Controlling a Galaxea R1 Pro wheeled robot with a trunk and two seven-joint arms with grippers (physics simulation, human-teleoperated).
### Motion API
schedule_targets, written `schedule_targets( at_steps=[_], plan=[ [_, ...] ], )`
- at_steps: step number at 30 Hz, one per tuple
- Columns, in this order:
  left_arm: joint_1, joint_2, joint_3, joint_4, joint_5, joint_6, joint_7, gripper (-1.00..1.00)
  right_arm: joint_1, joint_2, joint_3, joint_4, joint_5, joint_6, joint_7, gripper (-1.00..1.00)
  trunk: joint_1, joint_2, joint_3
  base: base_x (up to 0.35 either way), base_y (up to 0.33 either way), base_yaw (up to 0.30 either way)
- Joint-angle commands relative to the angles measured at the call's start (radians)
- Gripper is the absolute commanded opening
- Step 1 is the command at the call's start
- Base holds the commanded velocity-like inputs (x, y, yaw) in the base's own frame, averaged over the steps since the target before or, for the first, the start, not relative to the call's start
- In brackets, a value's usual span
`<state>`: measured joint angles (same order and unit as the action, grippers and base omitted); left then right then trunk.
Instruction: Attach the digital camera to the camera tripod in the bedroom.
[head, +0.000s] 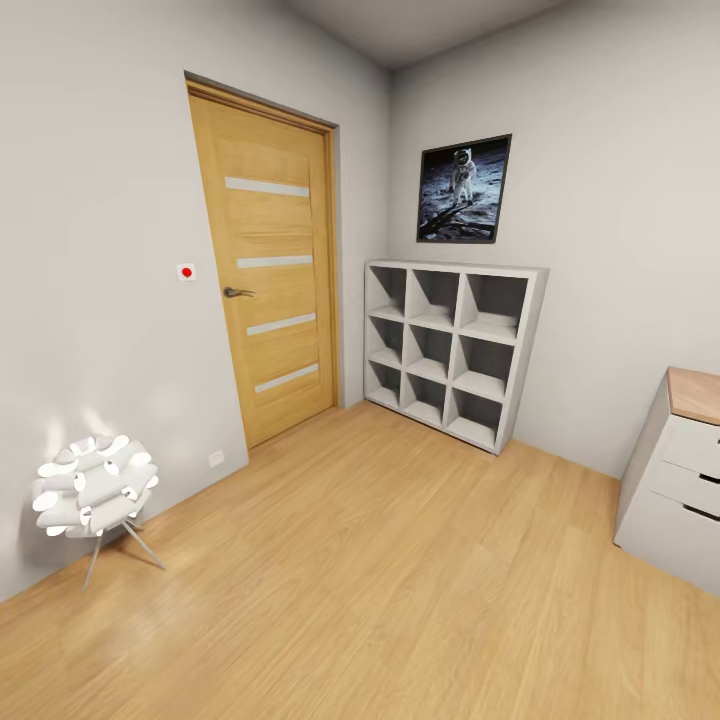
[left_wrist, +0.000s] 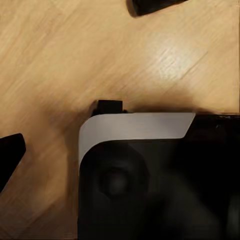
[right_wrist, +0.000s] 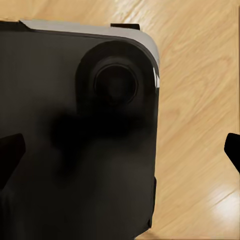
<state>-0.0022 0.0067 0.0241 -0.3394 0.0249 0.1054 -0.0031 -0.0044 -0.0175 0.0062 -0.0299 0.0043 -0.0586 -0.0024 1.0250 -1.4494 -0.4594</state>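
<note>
Seen from each wrist camera, the robot's own glossy black base with a pale grey rim (left_wrist: 135, 125) sits close below over the light wood plank floor (head: 380, 580). The left gripper (left_wrist: 80, 75) has its dark fingertips (left_wrist: 10, 152) spread wide with nothing between them, and the right gripper (right_wrist: 122, 147) likewise shows black fingertips (right_wrist: 10, 150) far apart, holding nothing, with the base (right_wrist: 75, 125) beneath them. In the head view the floor of the bedroom runs away toward the light wood door with four frosted horizontal strips and a metal lever handle (head: 268, 260), which stands shut in the left wall. Nearer than the door, along that same wall, a white petal-shaped lamp on thin metal legs (head: 95, 490) rests on the floor. A small white wall switch with a red dot (head: 186, 271) sits just beside the door frame, level with the handle. Past the door, in the corner, a white cube shelf unit of nine open compartments (head: 450, 345) stands against the far wall, and a dark-framed picture of an astronaut on the moon (head: 463, 189) hangs above it. Well apart from the door, at the right edge, is a white drawer chest with a wooden top (head: 675, 470).
</note>
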Motion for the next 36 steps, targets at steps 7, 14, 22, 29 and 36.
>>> schedule_targets(
  at_steps=[7,14,22,29,36],
  plan=[
    [-0.013,0.018,0.020,-0.437,0.021,0.478,0.003,1.00,-0.055,-0.038,-0.007,-0.313,-0.011,0.233,0.003,1.00,0.000,-0.001,-0.001,0.000,0.000,0.000],
    [-0.331,0.018,0.039,-0.591,0.194,0.725,0.003,1.00,-0.346,-0.062,-0.049,-0.617,-0.031,0.760,0.011,1.00,0.000,-0.001,-0.001,0.000,0.000,0.000],
    [-0.573,-0.032,0.036,-0.439,0.406,0.697,0.004,1.00,-0.542,-0.054,-0.112,-0.661,-0.112,0.799,0.018,1.00,0.000,-0.001,-0.001,0.000,0.000,0.000],
    [-0.602,-0.122,-0.003,-0.453,0.407,0.560,0.025,1.00,-0.564,-0.047,-0.117,-0.683,-0.116,0.793,0.035,1.00,0.000,-0.001,-0.001,0.000,0.000,0.000],
    [-0.605,-0.175,-0.105,-0.481,0.403,0.542,0.120,1.00,-0.566,-0.050,-0.117,-0.738,-0.115,0.799,0.042,1.00,0.000,-0.001,-0.001,0.000,0.000,0.000]
  ],
)
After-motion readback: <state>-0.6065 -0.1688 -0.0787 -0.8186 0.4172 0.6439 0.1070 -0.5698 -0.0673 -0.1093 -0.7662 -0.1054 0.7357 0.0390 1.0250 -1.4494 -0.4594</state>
